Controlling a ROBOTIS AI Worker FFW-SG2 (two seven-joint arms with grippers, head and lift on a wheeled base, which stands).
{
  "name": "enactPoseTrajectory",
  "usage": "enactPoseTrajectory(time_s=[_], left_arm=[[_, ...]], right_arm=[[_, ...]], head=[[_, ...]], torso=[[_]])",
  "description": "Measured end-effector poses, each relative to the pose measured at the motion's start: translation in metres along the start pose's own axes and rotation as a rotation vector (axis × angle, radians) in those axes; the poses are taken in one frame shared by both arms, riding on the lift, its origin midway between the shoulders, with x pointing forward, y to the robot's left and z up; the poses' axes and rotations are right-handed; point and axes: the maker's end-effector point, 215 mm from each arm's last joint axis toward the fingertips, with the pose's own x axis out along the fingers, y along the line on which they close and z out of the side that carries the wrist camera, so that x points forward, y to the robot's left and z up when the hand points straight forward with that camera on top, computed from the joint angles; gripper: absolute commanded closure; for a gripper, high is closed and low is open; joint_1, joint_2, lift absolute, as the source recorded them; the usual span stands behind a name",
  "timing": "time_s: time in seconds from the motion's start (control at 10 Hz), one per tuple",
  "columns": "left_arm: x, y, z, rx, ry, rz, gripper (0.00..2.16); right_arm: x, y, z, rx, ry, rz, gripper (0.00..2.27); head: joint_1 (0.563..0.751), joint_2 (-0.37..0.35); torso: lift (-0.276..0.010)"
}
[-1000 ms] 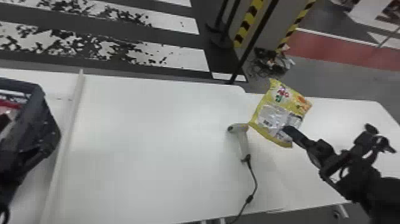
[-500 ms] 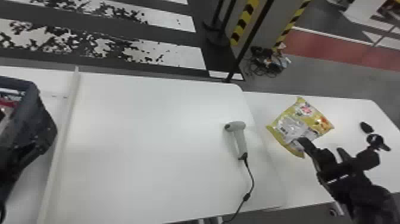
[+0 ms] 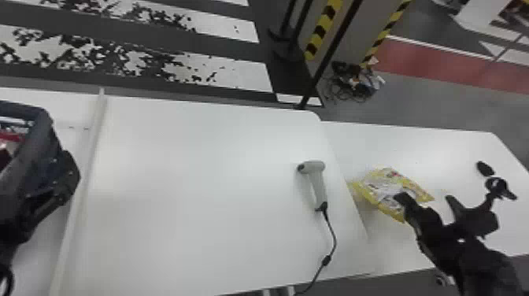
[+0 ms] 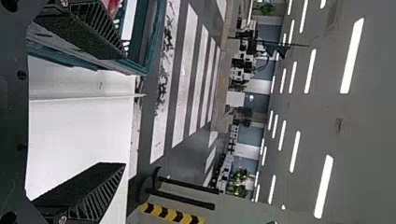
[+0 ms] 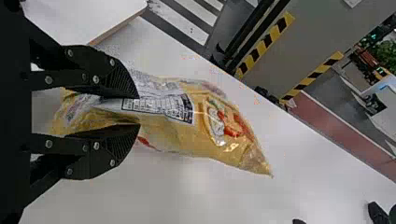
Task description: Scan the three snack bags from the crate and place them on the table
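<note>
Head view, inventory of the bench. Item 1: snack bag [image 3: 376,183], qty. 1, yellow w/ silvery back panel, at R side over the side table [image 3: 441,145], beyond the work surface [image 3: 196,189]; contact w/ tabletop: cannot tell. Item 2: scanner [image 3: 318,179], pale, lying near the R edge of the work surface, cable [image 3: 333,238] trailing to the near edge; ungripped. Item 3: crate [image 3: 29,112], dark, far L, some red contents inside; no. of bags left n/a, cannot be counted.

R wrist view: right gripper [image 5: 139,111], 2 fingers pinching the bag, film puckered betw. them, printed end jutting past the tips. L wrist view: left gripper [image 4: 124,109], 2 fingers spread wide, nothing betw. them, crate close by.

Step in hand (judged): set-down of 1 of 3 bags, prob. post-scan, though the scan itself is unconfirmed. Next move, est.: ease the bag down until it is fully supported, part the R fingers, back off w/o dragging the film. Loose film may cling to a finger, so a straight, slow exit is advised. Thereafter: L gripper to the crate for another bag, if any remain.
</note>
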Motion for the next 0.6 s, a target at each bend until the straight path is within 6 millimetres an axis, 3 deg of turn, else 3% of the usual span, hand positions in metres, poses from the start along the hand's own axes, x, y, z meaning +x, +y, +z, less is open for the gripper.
enactPoseTrajectory(time_s=[0.2, 0.3, 0.4, 0.6], left_arm=[[-0.002, -0.001, -0.003, 0.000, 0.020, 0.000, 0.05], [-0.003, -0.003, -0.002, 0.000, 0.021, -0.002, 0.05], [-0.004, -0.004, -0.001, 0.001, 0.020, -0.004, 0.05], [-0.005, -0.003, 0.004, 0.001, 0.012, -0.004, 0.05]], right_arm=[[-0.008, -0.009, 0.007, -0.018, -0.036, -0.012, 0.07], [-0.019, -0.004, 0.025, -0.054, -0.101, -0.002, 0.07], [-0.031, 0.008, 0.039, -0.103, -0.155, 0.010, 0.05], [-0.065, 0.056, 0.053, -0.260, -0.256, 0.062, 0.05]], head=[[0.695, -0.350], [0.695, -0.350], [0.695, -0.350], [0.695, -0.350]], torso=[[-0.062], [-0.062], [-0.062], [-0.062]])
